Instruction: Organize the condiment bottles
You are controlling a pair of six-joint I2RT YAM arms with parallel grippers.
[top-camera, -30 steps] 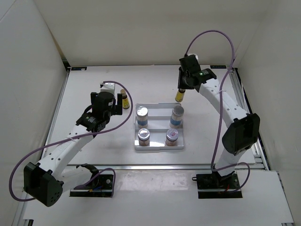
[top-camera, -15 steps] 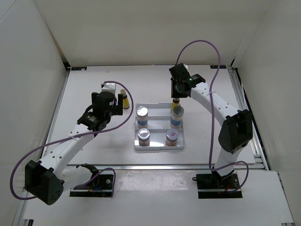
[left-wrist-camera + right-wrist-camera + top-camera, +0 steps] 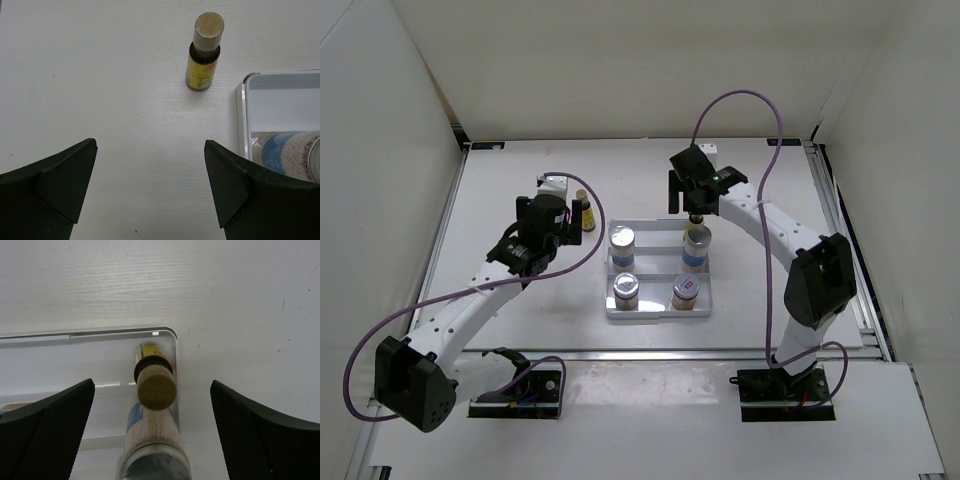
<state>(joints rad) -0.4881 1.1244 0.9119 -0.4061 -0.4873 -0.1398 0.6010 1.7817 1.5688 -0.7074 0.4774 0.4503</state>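
The table (image 3: 520, 190) holds a white tray (image 3: 656, 314) in the middle. The right claw (image 3: 151, 381) hangs over the tray's back right corner, wide open. The left claw (image 3: 149, 141) is wide open too, high over the table left of the tray, holding nothing.

Two white jars (image 3: 621, 243) stand in the tray's middle row and two pink jars (image 3: 625, 290) in the front row. One brown bottle (image 3: 154, 371) stands upright in the back right corner, just behind a white jar. The right claw's fingers (image 3: 50, 430) are on each side of it and do not touch it. The second bottle (image 3: 203, 55) stands on the table near the tray's back left corner, in front of the left claw.

I think the job now is to take the right claw away. It should go straight up with fingers wide, so it does not bump the thin bottle, which could tip easily. Then the left claw can move to the second bottle, center on it, and close below the cap.
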